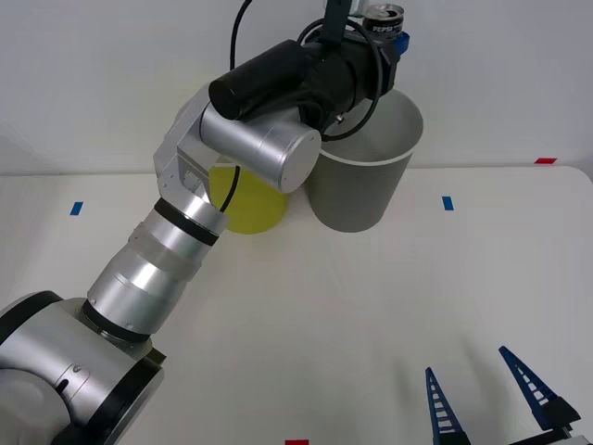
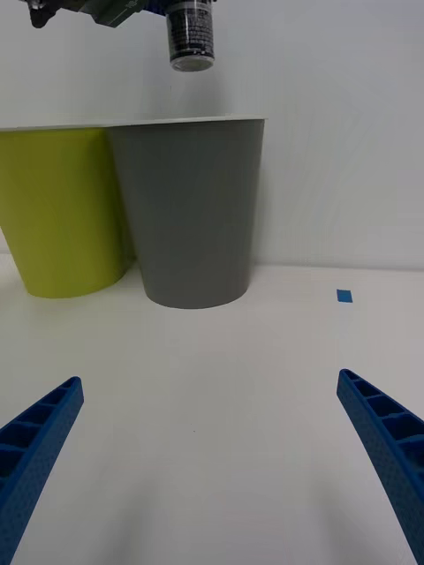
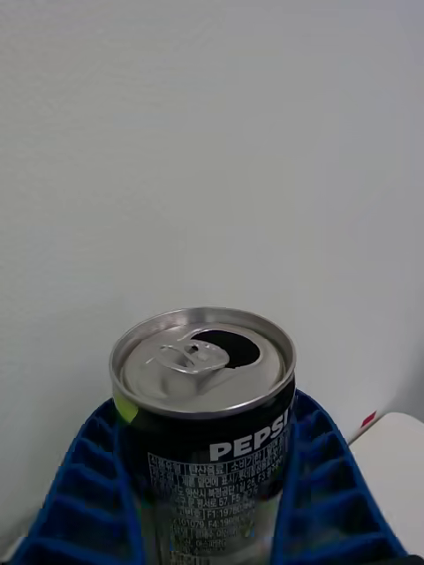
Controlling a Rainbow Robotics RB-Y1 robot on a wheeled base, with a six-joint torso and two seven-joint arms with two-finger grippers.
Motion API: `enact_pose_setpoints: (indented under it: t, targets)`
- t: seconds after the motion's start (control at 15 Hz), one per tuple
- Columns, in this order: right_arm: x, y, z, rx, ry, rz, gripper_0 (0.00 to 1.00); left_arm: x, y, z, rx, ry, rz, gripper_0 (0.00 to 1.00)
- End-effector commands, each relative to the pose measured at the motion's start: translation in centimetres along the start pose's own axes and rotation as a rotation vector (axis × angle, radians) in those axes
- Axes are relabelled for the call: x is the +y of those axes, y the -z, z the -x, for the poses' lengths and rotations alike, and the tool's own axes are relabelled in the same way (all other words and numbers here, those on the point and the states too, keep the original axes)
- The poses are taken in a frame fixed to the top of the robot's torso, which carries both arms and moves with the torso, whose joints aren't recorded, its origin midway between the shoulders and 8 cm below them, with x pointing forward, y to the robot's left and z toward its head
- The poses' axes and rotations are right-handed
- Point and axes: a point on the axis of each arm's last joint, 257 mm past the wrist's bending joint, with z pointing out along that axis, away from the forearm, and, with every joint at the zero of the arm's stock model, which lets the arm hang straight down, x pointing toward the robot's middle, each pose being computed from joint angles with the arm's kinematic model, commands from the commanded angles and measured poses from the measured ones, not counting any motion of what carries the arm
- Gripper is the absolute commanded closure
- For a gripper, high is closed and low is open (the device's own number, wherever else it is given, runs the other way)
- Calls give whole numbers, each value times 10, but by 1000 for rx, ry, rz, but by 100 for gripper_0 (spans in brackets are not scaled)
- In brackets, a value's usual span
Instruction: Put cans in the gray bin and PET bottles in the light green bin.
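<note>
A small black Pepsi can (image 1: 383, 19) with a silver opened top hangs in the air above the gray bin (image 1: 363, 176), held upright. My left gripper (image 1: 389, 42) is shut on the can (image 3: 205, 415), its blue fingers (image 3: 88, 494) pressed to both sides. From the right wrist, the can (image 2: 192, 33) hangs over the gray bin's (image 2: 194, 212) white rim. The light green bin (image 1: 248, 204) stands just left of the gray one, partly hidden by my left arm; it (image 2: 60, 212) touches the gray bin's side. My right gripper (image 1: 491, 399) rests open low near the table's front right, far from both bins.
Both bins stand at the back of the white table (image 1: 371, 306) against a white wall. Small blue tape marks (image 1: 447, 203) and a red mark (image 1: 545, 160) lie on the table. My left arm (image 1: 185, 232) stretches diagonally across the left half.
</note>
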Motion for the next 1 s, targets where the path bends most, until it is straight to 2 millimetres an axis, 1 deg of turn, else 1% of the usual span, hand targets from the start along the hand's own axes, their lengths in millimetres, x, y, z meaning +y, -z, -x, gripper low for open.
enact_pose_setpoints:
  t: [0.07,0.13,0.2,0.33,0.4,0.53,0.67,0.8,1.0]
  targets:
    - [0,0,0,0,0,0,0,1,0,0,0,3,1,28]
    - [0,0,0,0,0,0,0,1,0,0,1,12,0,17]
    - [0,0,0,0,0,0,0,3,1,0,1,13,2,0]
    - [0,0,0,0,0,0,0,14,6,-1,7,-14,9,0]
    - [0,0,0,0,0,0,0,17,10,2,5,-16,1,0]
    - [0,0,0,0,0,0,0,15,38,1,-15,41,-33,0]
    - [0,0,0,0,0,0,0,17,83,-16,-35,49,-23,0]
    - [0,0,0,0,0,0,0,16,118,-28,-44,55,-11,0]
    - [0,0,0,0,0,0,0,18,172,-53,-19,49,14,0]
